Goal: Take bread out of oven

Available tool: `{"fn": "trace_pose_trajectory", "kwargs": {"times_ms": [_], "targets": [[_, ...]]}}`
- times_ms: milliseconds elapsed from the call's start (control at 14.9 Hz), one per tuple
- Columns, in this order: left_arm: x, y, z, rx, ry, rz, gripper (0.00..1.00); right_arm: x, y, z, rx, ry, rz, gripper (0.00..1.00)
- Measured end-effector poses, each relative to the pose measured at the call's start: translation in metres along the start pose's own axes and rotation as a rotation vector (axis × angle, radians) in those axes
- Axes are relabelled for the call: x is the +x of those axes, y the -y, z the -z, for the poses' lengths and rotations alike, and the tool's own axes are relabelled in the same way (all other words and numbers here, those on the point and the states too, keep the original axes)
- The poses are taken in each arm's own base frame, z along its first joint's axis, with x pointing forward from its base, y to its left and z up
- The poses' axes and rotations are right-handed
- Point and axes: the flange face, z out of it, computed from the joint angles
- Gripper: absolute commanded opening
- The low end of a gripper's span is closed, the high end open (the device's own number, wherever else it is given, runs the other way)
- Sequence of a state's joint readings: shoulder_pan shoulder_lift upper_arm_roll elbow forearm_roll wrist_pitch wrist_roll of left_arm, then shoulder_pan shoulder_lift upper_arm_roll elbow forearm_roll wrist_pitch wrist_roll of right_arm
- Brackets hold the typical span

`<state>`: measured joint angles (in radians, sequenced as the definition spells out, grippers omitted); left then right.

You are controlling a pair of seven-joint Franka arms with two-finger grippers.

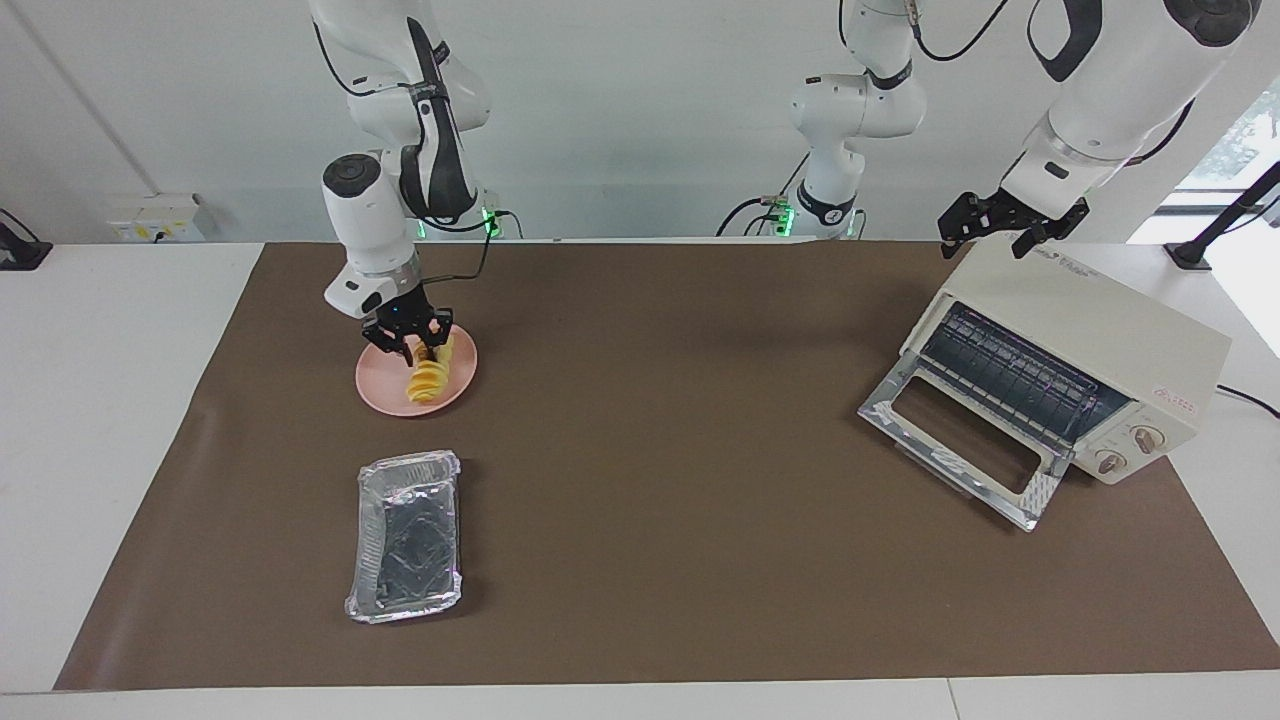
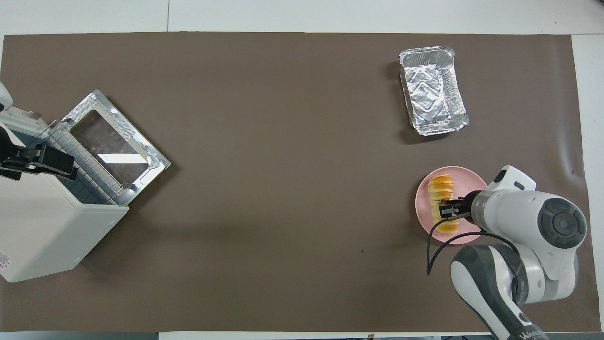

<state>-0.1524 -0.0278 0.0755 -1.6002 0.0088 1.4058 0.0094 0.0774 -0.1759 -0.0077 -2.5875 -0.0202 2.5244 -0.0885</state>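
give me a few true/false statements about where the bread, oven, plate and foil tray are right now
1. The golden-yellow ridged bread loaf lies on the round pink plate. True.
2. The cream-white toaster oven's glass door is shut. False: the door is folded down open.
3. The right gripper is at the bread on the plate. True.
4. The crinkled silver foil tray sits inside the oven. False: it lies on the brown mat, farther from the robots than the plate.
5. The left gripper is over the foil tray. False: it is over the oven's top.
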Motion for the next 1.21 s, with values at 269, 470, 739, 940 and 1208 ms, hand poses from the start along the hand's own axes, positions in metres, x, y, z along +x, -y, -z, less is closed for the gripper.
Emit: {"fn": "trace_pose_trajectory", "kwargs": {"times_ms": [269, 470, 739, 940, 1208], "targets": [[0.000, 0.000, 0.000, 0.000, 0.000, 0.000, 1.00, 0.020, -0.003, 0.029, 0.003, 0.054, -0.001, 1.00], [0.000, 0.000, 0.000, 0.000, 0.000, 0.000, 1.00, 0.046, -0.009, 0.070, -0.001, 0.026, -0.002, 1.00], [0.000, 0.000, 0.000, 0.000, 0.000, 0.000, 1.00, 0.075, -0.032, 0.149, -0.004, 0.036, -0.027, 1.00], [0.000, 0.000, 0.000, 0.000, 0.000, 0.000, 1.00, 0.083, -0.054, 0.217, -0.003, 0.072, -0.055, 1.00], [0.000, 0.000, 0.000, 0.000, 0.000, 0.000, 1.00, 0.079, -0.064, 0.277, 0.019, 0.168, -0.053, 1.00]]}}
